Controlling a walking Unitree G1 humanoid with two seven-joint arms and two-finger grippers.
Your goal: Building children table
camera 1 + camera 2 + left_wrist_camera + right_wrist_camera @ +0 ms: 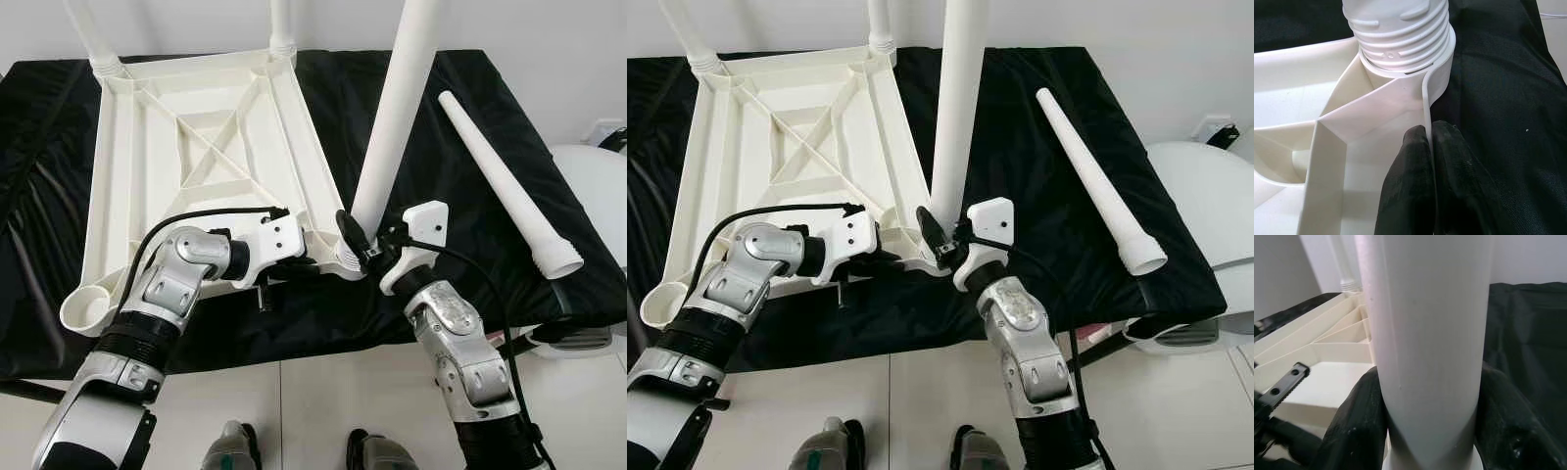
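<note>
A: Where is the table top now?

B: The white table top [211, 147] lies upside down on the black cloth [470, 196], so its ribs and the cross in the middle face up. Two legs [93, 34] already stand in the two far corners. The near corner on the robot's left has an empty round socket [86, 308].

A: And the left gripper?

B: The left gripper [1431, 147] is at the near edge of the table top, just beside the corner on the robot's right. In the left wrist view its two black fingers [1410, 181] are closed on the thin white edge wall, one finger on each side of it, almost touching each other.

A: What does the right gripper hold?

B: The right gripper [361, 240] holds a third leg [392, 117] low on its shaft. The leg stands nearly upright, leaning a little, with its threaded end in the socket of that near right corner. In the left wrist view several turns of the thread [1400, 34] are above the socket rim. In the right wrist view the fingers [1359, 426] are spread as wide as the leg, pressing it from both sides.

A: Is there another leg?

B: Yes, a fourth leg [505, 181] lies flat on the cloth to the right, well apart from the table top, its wide end toward the robot.
</note>
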